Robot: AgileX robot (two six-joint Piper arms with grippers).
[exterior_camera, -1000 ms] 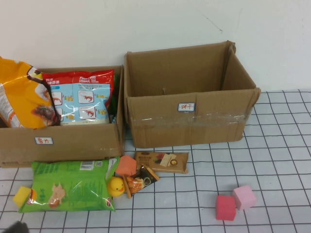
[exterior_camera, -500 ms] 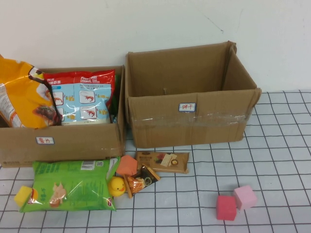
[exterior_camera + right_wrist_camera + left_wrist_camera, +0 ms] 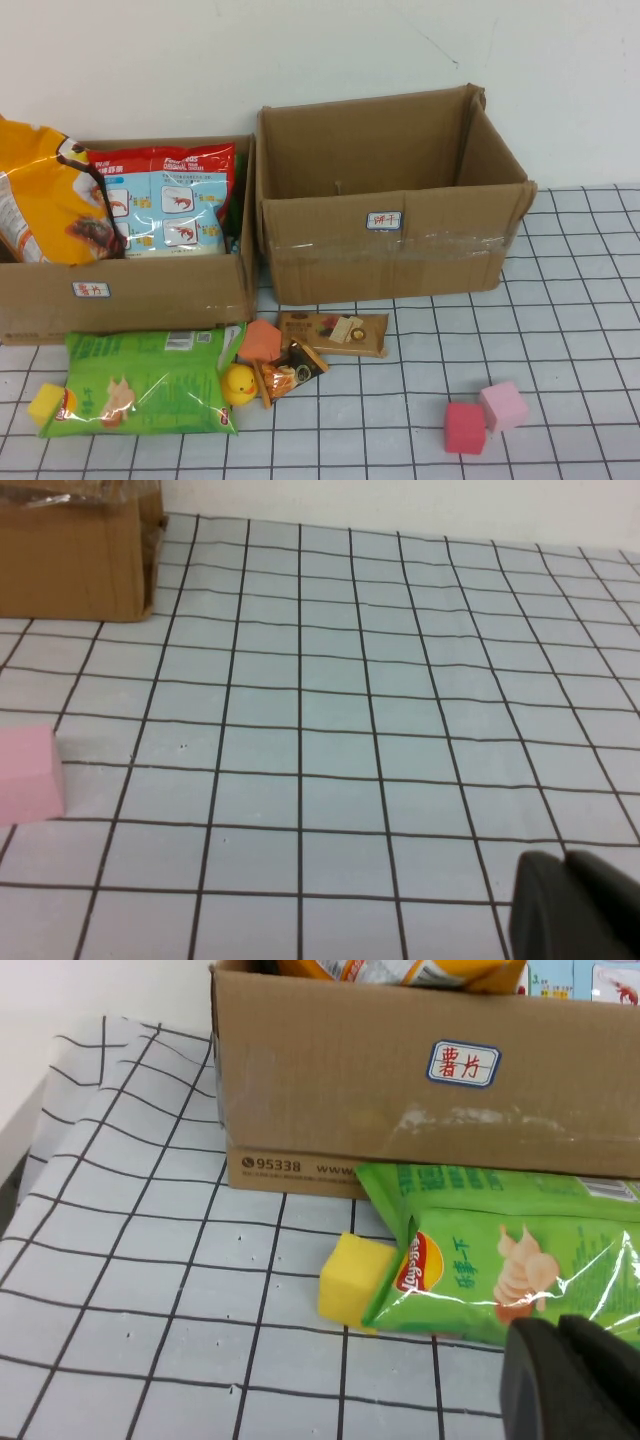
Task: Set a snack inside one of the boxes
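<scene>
Two cardboard boxes stand at the back. The left box (image 3: pixel 130 290) holds an orange bag (image 3: pixel 45 200) and a red-and-blue shrimp-cracker bag (image 3: pixel 170 205); the right box (image 3: pixel 400 250) looks empty. In front of the left box lies a green chip bag (image 3: pixel 145 380); in front of the right box lie a brown wafer pack (image 3: pixel 333 333) and a small dark snack packet (image 3: pixel 290 372). Neither arm shows in the high view. My left gripper (image 3: pixel 570 1375) is shut and empty, just short of the green chip bag (image 3: pixel 510 1260). My right gripper (image 3: pixel 575 905) is shut, empty, above bare grid cloth.
An orange block (image 3: pixel 262 340), a yellow duck (image 3: pixel 238 383) and a yellow block (image 3: pixel 45 403) lie among the snacks. A red cube (image 3: pixel 465 427) and a pink cube (image 3: pixel 503 405) sit at the front right. The white wall rises right behind the boxes.
A dark shape at the lower left corner of the high view one second ago is gone from view. The objects have not moved.
</scene>
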